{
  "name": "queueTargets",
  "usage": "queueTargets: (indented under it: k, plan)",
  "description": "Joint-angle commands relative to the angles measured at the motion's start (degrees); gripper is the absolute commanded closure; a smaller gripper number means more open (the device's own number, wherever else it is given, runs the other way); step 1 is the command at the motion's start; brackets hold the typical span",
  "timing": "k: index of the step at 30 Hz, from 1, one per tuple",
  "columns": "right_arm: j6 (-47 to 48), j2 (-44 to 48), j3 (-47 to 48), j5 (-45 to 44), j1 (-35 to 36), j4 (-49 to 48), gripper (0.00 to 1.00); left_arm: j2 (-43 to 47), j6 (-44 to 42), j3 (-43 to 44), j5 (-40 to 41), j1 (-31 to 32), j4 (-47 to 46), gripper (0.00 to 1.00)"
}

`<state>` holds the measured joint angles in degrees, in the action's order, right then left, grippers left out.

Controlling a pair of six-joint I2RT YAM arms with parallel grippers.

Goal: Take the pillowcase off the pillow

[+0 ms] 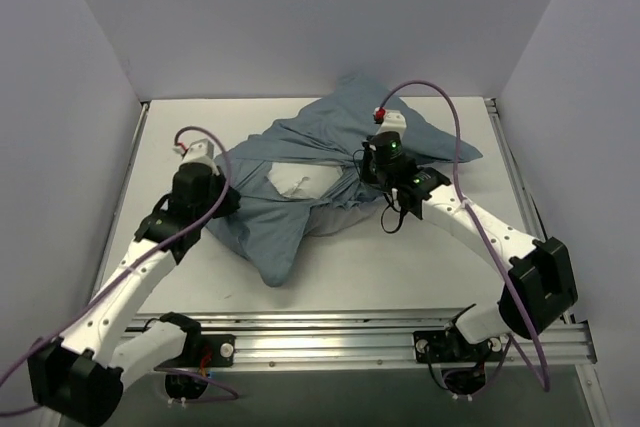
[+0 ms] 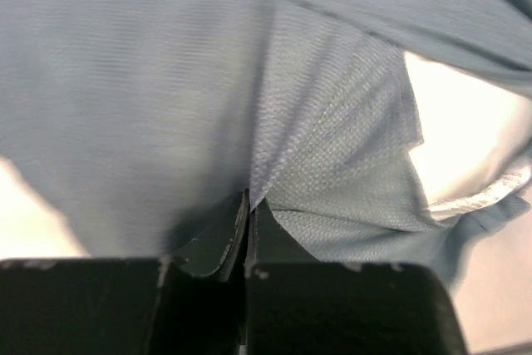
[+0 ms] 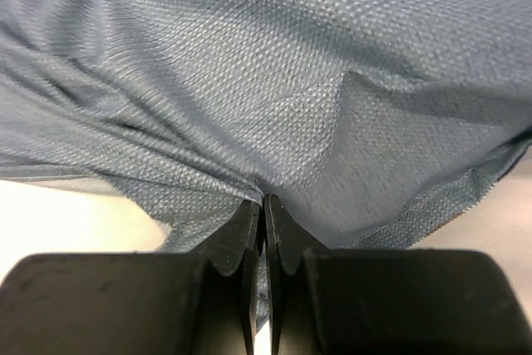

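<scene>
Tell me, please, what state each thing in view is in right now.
pillowcase: rumpled, plain blue side out, covering most of the pillow, pinched by both grippers.
pillow: mostly inside the pillowcase, one white patch exposed.
left gripper: shut on a fold of the pillowcase.
right gripper: shut on a fold of the pillowcase.

Top camera: fixed high on the near side, looking down and away. It takes in the whole desk point(image 1: 330, 277), near edge to far edge. Left wrist camera: sits just behind the left hand point(image 2: 249, 199), very close on the pillowcase point(image 2: 141, 106), which fills most of the view. Right wrist camera: same, behind the right hand point(image 3: 263, 202). All three views share that cloth.
</scene>
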<state>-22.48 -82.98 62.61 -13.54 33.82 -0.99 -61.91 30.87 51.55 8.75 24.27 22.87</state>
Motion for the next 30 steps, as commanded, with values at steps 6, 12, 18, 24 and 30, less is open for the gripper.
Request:
queueTargets:
  k: [6,12,18,24,30]
  plan:
    - [-2.8,5.5,1.6,-0.5,-6.1,4.5,1.00,17.2,12.9,-10.2,1.3,-7.3,15.4,0.98]
    - [2.8,3.5,2.2,5.5,0.4,3.1,1.00,20.8,15.7,-17.9,-6.9,-7.3,13.3,0.94]
    - [8.8,2.3,8.3,4.3,7.4,7.8,0.68,21.1,8.7,-10.7,-10.4,-7.3,11.1,0.37]
    - [13.4,-0.6,16.8,6.3,11.9,11.4,0.39,12.3,2.1,1.8,-8.9,-7.3,11.4,0.18]
    - [21.0,-8.2,27.5,8.7,14.4,12.3,0.25,1.0,0.2,7.1,-8.8,-7.6,5.6,0.19]
